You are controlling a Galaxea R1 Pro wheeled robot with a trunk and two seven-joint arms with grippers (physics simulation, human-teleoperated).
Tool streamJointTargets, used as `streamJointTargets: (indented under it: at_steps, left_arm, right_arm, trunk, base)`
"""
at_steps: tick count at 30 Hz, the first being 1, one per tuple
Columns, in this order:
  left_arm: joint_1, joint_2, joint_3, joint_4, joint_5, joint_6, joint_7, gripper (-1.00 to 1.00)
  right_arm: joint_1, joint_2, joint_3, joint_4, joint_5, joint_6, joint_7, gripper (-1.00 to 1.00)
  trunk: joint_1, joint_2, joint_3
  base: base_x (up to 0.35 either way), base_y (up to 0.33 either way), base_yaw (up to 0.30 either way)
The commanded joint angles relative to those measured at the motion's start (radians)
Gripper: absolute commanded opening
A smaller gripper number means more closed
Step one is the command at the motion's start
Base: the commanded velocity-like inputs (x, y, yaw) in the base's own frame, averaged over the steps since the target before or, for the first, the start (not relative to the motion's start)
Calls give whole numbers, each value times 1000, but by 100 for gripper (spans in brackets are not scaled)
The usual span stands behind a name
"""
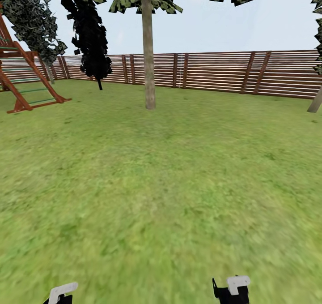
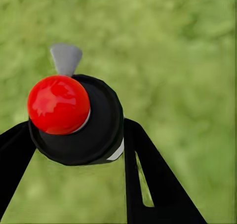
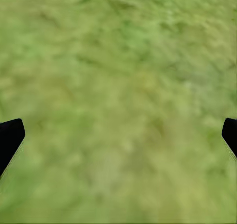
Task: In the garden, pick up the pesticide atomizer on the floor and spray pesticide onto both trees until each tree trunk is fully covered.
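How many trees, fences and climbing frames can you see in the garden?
Pale-trunked trees: 2, one mid-lawn, one at the right edge
Dark conifers: 2
Wooden fence: 1
Red climbing frame: 1
Total: 6

The floor is mottled green grass with yellower patches. The tree trunk is pale grey-brown, its leaves grey-green. The conifer is black. The fence is brown with pale gaps between slats. The climbing frame is reddish-brown. The atomizer is black with a glossy red cap and a grey nozzle.
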Motion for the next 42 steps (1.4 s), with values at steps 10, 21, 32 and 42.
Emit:
streamJointTargets:
  at_steps: [10, 21, 32, 42]
  left_arm:
    - [0, 2, 1, 0, 0, 0, 0, -100]
    - [0, 2, 0, 0, -1, 0, 0, -100]
    - [0, 3, 1, 0, 0, 0, 0, -100]
    - [0, 2, 1, 0, 0, 0, 0, -100]
  right_arm:
    - [0, 0, -2, -3, -2, -22, -3, 100]
    - [0, -2, 0, -2, -1, -21, 2, 100]
    - [0, 0, -1, -1, -1, -21, -1, 100]
    - [0, 1, -1, 1, -2, -20, 0, 100]
  trunk:
    - [0, 0, 0]
    - [0, 0, 0]
    - [0, 0, -3]
    - [0, 0, -3]
  base:
    - [339, 0, 0]
    - [339, 0, 0]
    - [339, 0, 120]
    - [339, 0, 5]
